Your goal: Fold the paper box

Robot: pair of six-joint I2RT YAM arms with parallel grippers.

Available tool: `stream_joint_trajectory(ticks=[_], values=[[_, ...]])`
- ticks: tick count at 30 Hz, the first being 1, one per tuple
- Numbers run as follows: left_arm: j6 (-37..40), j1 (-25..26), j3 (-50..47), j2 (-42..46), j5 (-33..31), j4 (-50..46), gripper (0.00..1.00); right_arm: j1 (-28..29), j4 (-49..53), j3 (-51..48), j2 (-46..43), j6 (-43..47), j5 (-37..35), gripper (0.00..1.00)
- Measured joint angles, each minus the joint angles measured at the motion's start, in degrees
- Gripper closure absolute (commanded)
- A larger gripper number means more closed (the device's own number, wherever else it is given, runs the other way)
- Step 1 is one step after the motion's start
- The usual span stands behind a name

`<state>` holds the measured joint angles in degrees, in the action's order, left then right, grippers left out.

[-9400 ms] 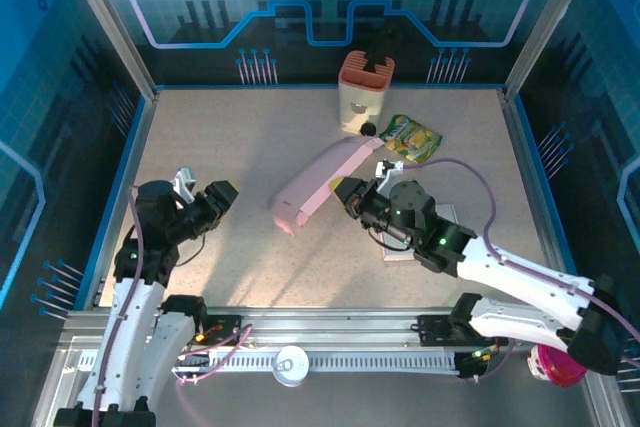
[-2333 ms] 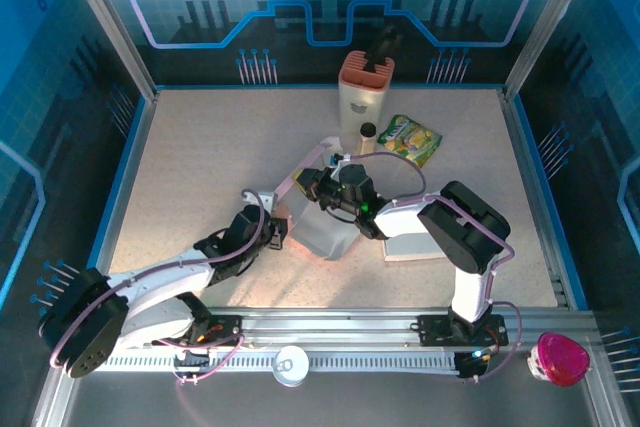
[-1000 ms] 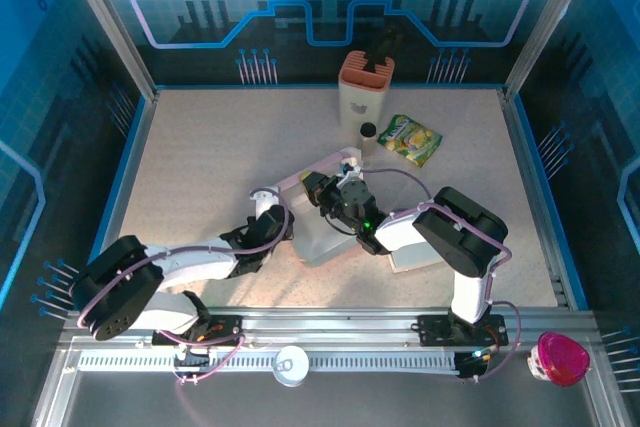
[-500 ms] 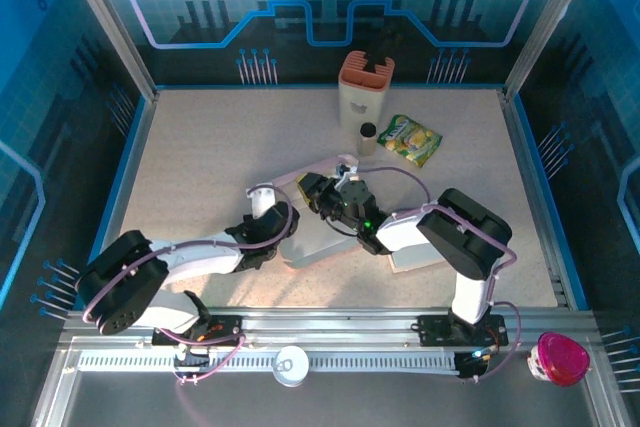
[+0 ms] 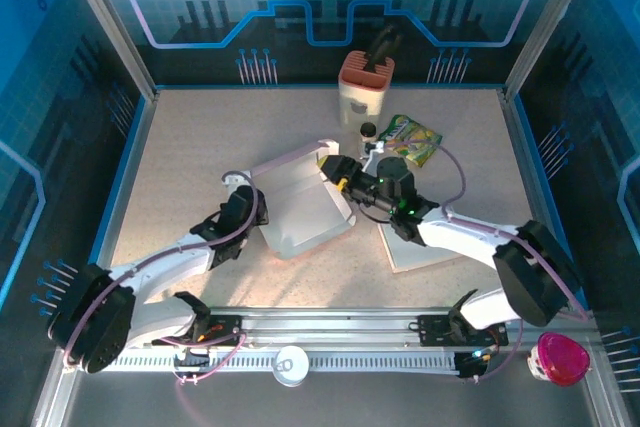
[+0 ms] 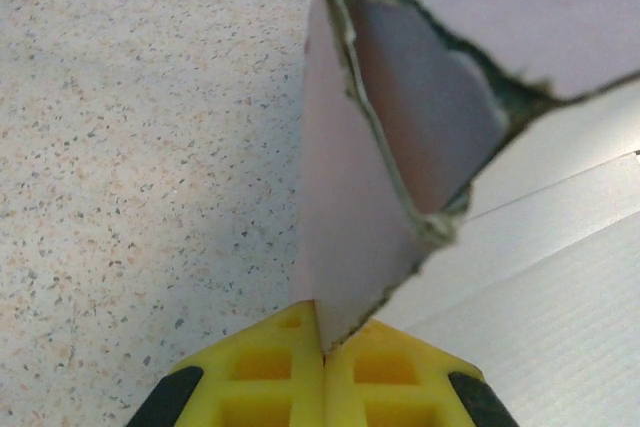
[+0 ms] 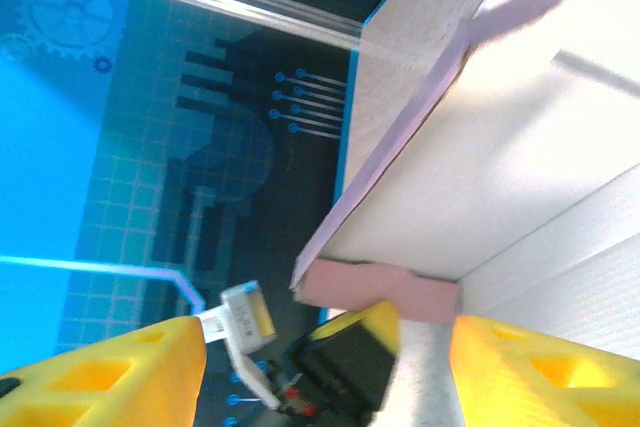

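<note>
The paper box [image 5: 303,204], pink outside and white inside, lies part-opened at the table's middle, with one wall standing along its far-left edge. My left gripper [image 5: 256,215] is shut on the box's left side. In the left wrist view its yellow fingers [image 6: 270,367] pinch a pink flap [image 6: 360,237] between them. My right gripper [image 5: 334,175] stands open at the box's far-right corner. In the right wrist view its gripper [image 7: 325,372] has its yellow fingertips wide apart, with a small pink flap [image 7: 385,289] just ahead of them and nothing clamped.
At the back stand an orange-topped white holder [image 5: 362,89], a small dark-capped bottle [image 5: 368,133] and a green snack bag [image 5: 412,138]. A flat pale board [image 5: 425,250] lies under my right arm. Glass walls enclose the table.
My right gripper has opened, let go of the box and drawn back to the right. The box has spread flatter and shifted, and my left gripper has moved left with its edge.
</note>
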<state>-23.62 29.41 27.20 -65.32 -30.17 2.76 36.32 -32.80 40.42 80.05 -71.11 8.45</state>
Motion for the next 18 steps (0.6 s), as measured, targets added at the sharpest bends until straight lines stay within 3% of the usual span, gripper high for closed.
stream_joint_trajectory(ticks=[9, 18], values=[[7.8, -3.91, 2.27, 4.09, 12.5, -5.46, 1.0, -9.4, 15.65, -0.26, -9.62, 17.7, 2.29, 0.35], [12.07, -9.2, 8.24, -0.66, 25.53, -7.39, 1.0, -19.52, 17.49, -0.37, -8.2, 28.92, 14.12, 0.6]])
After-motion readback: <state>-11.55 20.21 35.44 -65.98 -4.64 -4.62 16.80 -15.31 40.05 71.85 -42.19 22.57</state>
